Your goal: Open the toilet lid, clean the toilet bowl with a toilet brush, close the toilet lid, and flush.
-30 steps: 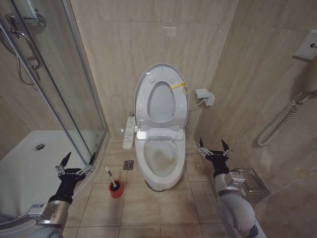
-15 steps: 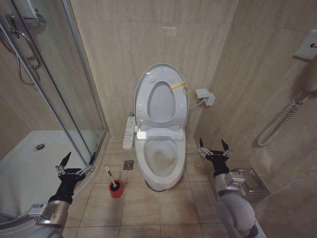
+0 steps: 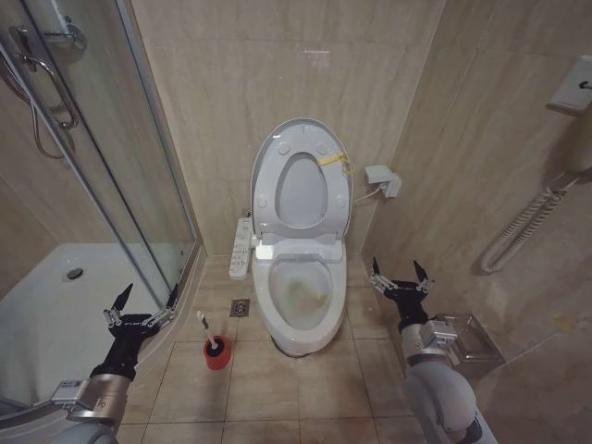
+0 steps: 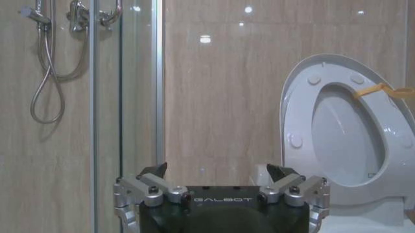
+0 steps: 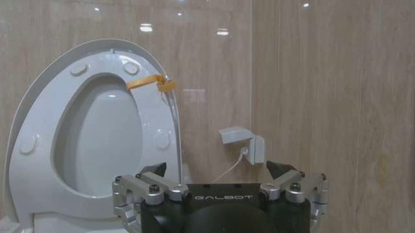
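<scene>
The toilet lid (image 3: pixel 302 176) stands raised behind the toilet bowl (image 3: pixel 298 296); the toilet brush (image 3: pixel 209 334) sits in its red cup left of the bowl; left pincer (image 3: pixel 141 303) and right pincer (image 3: pixel 399 275) flank the bowl, both spread, empty; a careless reach could topple the thin-handled brush.

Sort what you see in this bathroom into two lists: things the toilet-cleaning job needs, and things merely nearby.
Needed for the job:
toilet lid, raised
toilet bowl
toilet brush in its red holder

Merely nearby:
shower tray
shower hose
wall socket
grab rail
floor drain
</scene>
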